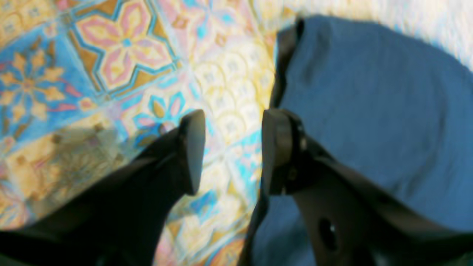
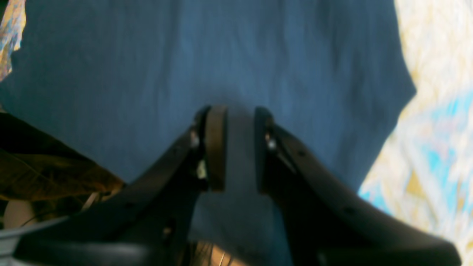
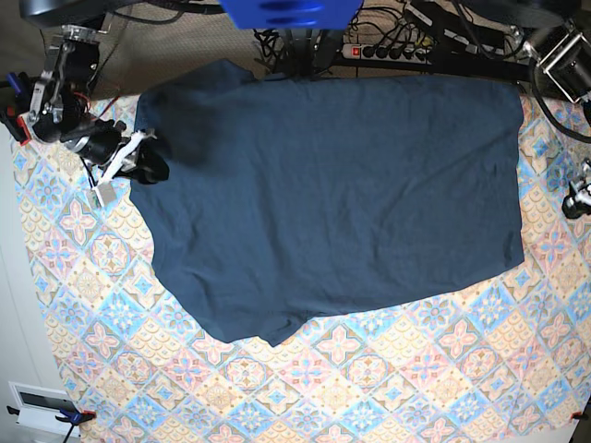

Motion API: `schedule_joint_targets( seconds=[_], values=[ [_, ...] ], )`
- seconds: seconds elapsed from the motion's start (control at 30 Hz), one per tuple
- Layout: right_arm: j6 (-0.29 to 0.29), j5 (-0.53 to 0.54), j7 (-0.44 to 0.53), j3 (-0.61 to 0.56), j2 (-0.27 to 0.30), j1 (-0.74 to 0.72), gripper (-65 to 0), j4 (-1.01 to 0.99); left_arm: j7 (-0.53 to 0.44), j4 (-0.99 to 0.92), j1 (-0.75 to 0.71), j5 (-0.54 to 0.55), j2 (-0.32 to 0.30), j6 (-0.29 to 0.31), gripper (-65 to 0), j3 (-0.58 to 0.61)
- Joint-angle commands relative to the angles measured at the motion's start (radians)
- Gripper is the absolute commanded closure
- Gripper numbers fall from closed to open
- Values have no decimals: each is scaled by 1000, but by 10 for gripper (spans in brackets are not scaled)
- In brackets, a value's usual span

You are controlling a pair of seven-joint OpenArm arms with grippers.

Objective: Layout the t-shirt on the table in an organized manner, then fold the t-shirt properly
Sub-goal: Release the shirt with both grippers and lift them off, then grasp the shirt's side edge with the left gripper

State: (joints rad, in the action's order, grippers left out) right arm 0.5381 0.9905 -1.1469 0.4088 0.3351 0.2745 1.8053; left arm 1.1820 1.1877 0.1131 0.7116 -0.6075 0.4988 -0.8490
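Both grippers are matte black plastic. The left gripper (image 1: 232, 151) has flat, rounded finger pads (image 1: 194, 147), small screws beside one pad and a round hole further back. The right gripper (image 2: 240, 147) shows silver screws just behind its pads (image 2: 216, 147).

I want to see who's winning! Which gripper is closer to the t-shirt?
Right. The right gripper hangs directly over the t-shirt, cloth showing between its open jaws. The left gripper straddles the shirt's edge, mostly over the bare table.
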Motion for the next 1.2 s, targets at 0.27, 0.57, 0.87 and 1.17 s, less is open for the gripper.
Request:
schedule_joint_targets(
  seconds=[0.27, 0.57, 0.87, 1.17],
  values=[
    [4, 12, 9, -15, 9, -16, -124, 12, -124, -93, 165, 15, 57, -2, -249, 182],
    [4, 12, 9, -9, 9, -14, -124, 14, -285, -187, 185, 16, 74, -68, -248, 311],
    [4, 12, 9, -9, 9, -16, -124, 14, -394, -220, 187, 16, 48, -70, -248, 310],
    [4, 14, 9, -6, 9, -16, -124, 15, -515, -317, 188, 16, 76, -156, -250, 316]
  ],
)
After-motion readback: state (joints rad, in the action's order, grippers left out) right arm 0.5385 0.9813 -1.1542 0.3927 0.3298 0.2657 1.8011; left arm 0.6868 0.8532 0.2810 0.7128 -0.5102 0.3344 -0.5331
